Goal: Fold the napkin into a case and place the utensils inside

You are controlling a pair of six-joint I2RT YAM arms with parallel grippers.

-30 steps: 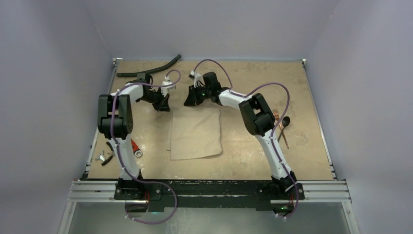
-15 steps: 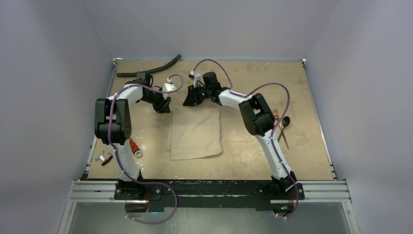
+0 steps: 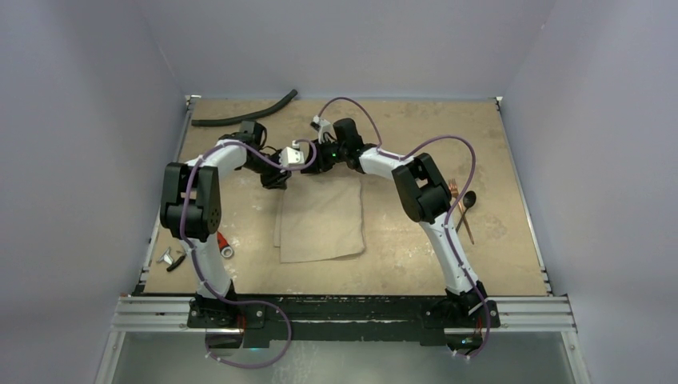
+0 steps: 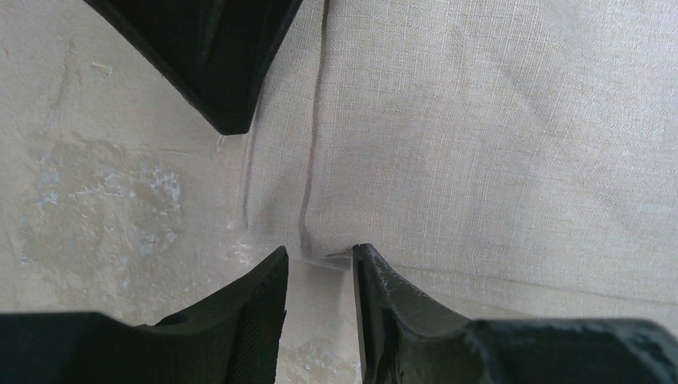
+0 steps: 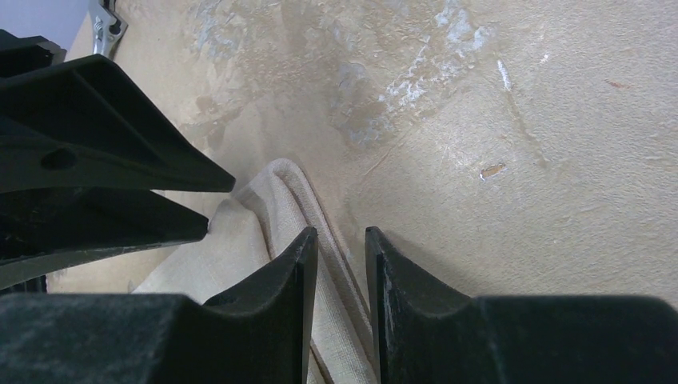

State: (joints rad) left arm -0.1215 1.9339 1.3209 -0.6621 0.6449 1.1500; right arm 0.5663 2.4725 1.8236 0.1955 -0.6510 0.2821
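Top external view: the napkin (image 3: 321, 218) lies folded flat mid-frame on the table (image 3: 416, 136). The left gripper (image 3: 277, 180) and right gripper (image 3: 308, 168) meet at its upper-left corner, and the fork (image 3: 456, 192) and spoon (image 3: 469, 198) sit close together at the right.

Left wrist view: the left gripper (image 4: 318, 260) is at the cloth's hemmed edge, jaws parted, its corner between them.

Right wrist view: the right gripper (image 5: 340, 240) straddles the doubled corner with a narrow gap. Gripping or loose, can't tell.

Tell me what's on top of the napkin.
Nothing rests on the napkin; the left fingers and right fingers are at its far edge. The fork and spoon lie on the table to its right. Anything beneath the cloth is hidden.
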